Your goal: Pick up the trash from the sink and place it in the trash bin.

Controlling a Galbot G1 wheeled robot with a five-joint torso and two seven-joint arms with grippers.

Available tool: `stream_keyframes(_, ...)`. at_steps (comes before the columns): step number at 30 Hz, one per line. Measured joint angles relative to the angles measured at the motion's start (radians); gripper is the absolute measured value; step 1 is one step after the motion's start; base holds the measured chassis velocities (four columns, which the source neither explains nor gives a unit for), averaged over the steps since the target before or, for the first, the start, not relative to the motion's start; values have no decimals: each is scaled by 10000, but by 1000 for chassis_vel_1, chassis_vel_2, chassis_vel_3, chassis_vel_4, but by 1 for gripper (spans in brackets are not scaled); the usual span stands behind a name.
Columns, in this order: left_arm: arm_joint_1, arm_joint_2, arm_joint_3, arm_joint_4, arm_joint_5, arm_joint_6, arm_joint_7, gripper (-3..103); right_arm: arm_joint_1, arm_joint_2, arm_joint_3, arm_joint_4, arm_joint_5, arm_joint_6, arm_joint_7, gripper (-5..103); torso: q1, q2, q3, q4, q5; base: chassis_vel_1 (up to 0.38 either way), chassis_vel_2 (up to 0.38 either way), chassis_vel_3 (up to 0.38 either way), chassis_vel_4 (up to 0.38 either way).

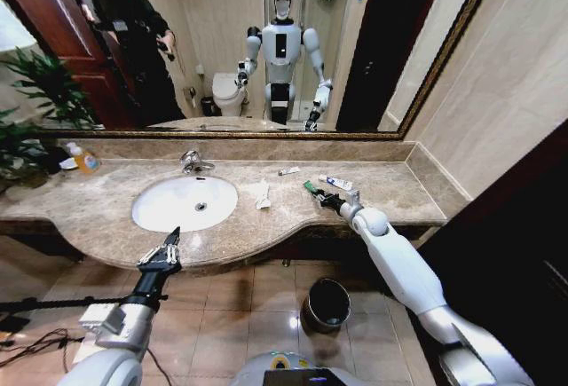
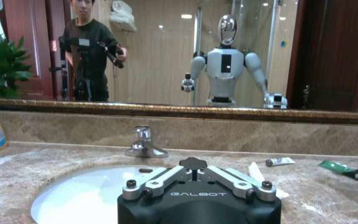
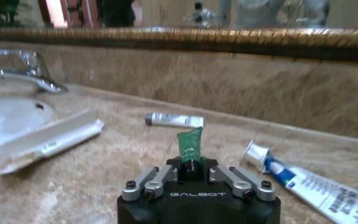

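Observation:
The sink (image 1: 155, 217) is a white oval basin set in a beige marble counter. My right gripper (image 1: 325, 196) is low over the counter to the right of the basin, shut on the black cap of a tiny green tube (image 3: 190, 142). Just beyond lie a white-and-blue toothpaste tube (image 3: 309, 182), a small white tube (image 3: 174, 120) and a long white crumpled piece (image 3: 48, 140) beside the basin. My left gripper (image 1: 173, 237) is shut and empty at the counter's front edge before the basin. The dark trash bin (image 1: 326, 304) stands on the floor under the counter, between my arms.
A chrome faucet (image 1: 193, 162) rises behind the basin. An orange soap bottle (image 1: 84, 159) stands at the counter's far left, near a plant (image 1: 35, 93). A large mirror runs along the back wall. The counter ends at a wall on the right.

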Motion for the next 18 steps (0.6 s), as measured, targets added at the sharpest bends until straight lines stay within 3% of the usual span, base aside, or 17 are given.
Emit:
stream_keyframes(8,0,0,0,0,0,0,2,0,-1856,-626,932,1834,607,80,768,21,0,0,0,-3,4,0,0,0,0)
stream_keyframes(10,0,0,0,0,0,0,-1,0,-2626,-780,1117,2427,640,580,1398,21,-1,1,-1,-3,0,0,0,0,0)
stream_keyframes(14,0,0,0,0,0,0,0,0,-3863,-786,1446,3619,628,965,2418,21,-1,1,-1,-2,-4,0,0,0,0)
stream_keyframes(18,0,-1,0,0,0,0,-2,0,-4950,-649,1817,4540,539,950,2680,21,-1,1,-1,-1,0,0,0,0,0)
